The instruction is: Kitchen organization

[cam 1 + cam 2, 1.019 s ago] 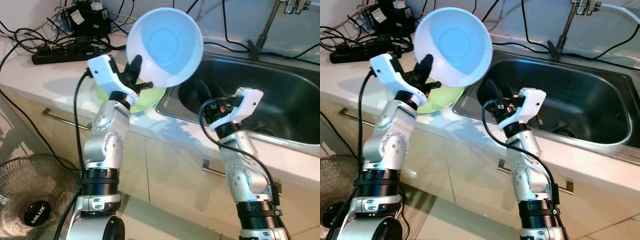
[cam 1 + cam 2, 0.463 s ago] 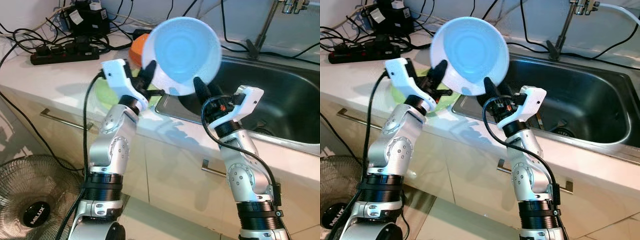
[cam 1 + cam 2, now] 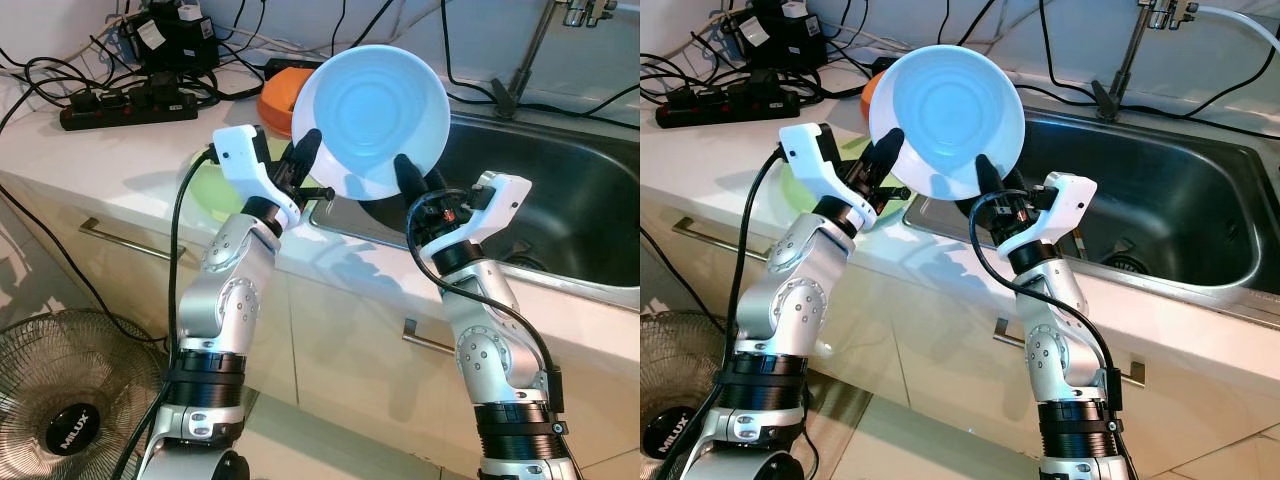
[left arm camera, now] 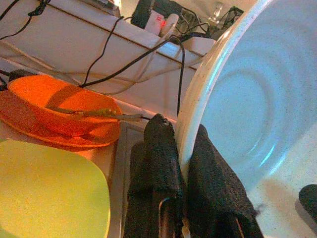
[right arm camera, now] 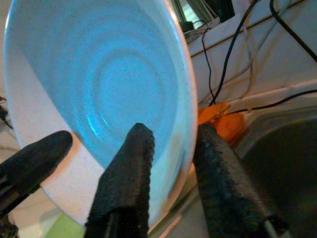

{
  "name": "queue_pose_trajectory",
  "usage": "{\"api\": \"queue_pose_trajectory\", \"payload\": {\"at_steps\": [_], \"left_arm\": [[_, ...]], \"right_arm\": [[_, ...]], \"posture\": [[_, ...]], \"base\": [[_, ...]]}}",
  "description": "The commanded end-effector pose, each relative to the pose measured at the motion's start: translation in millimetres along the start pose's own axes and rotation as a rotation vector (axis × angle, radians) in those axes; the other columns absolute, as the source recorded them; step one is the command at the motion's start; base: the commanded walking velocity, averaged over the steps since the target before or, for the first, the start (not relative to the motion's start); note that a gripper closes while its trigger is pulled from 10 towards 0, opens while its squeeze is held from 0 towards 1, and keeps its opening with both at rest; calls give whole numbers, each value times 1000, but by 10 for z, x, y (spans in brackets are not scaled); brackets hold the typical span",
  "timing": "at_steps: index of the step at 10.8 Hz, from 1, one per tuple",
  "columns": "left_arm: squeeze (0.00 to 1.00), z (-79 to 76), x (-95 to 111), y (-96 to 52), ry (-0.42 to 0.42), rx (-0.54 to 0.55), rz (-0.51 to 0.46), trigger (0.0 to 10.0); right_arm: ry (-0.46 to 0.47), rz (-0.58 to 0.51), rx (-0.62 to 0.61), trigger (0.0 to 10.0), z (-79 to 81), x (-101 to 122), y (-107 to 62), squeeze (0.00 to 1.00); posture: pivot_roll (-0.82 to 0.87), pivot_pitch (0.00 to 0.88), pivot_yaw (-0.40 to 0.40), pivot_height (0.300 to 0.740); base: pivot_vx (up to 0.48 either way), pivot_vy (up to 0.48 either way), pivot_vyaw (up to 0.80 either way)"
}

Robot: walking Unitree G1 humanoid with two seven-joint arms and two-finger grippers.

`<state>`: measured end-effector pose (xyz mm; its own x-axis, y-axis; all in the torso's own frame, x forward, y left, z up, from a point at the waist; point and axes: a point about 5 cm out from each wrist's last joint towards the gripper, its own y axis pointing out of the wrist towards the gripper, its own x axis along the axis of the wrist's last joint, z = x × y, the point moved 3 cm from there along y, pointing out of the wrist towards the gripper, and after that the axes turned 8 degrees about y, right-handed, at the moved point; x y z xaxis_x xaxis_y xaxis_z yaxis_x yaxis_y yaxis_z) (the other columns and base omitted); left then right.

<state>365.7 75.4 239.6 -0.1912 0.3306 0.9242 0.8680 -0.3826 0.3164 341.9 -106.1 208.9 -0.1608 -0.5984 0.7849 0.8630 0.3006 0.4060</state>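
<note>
Both pincers on the white bowl, held up over the sink's near left corner!

The left pincer [image 3: 305,160] clamps the white bowl [image 3: 370,122] at its 8 o'clock rim, one finger [image 4: 161,148] on each side of the edge, while the right pincer [image 3: 410,178] straddles the rim at 5 o'clock, its fingers [image 5: 131,163] set narrowly either side of it. The bowl is tilted up on edge, its pale blue inside facing the camera, above the steel sink [image 3: 560,190]. On the worktop [image 3: 90,150] at 9 o'clock from the bowl lies a green plate [image 3: 215,185]; at 10 o'clock sits an orange bowl [image 4: 59,106] on an orange plate. Power strips and cables [image 3: 130,95] crowd the back left.
</note>
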Motion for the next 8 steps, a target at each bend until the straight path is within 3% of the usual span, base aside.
{"api": "queue_pose_trajectory", "payload": {"at_steps": [1, 5, 8], "left_arm": [[0, -113, 18, 1, 4, -57, -3, 10000], [0, -168, -10, -19, 2, -104, 13, 10000], [0, -242, -39, -36, 69, -157, 30, 10000]], "right_arm": [[9, -6, 14, 0, 43, 18, 9, 0], [17, -4, 10, 0, 40, -2, 13, 0], [22, -1, 12, 0, 49, -16, 15, 0]], "posture": [[183, 44, 12, 740], [188, 43, 13, 740], [192, 39, 14, 740]], "base": [[0, 0, 0], [0, 0, 0], [0, 0, 0]]}}
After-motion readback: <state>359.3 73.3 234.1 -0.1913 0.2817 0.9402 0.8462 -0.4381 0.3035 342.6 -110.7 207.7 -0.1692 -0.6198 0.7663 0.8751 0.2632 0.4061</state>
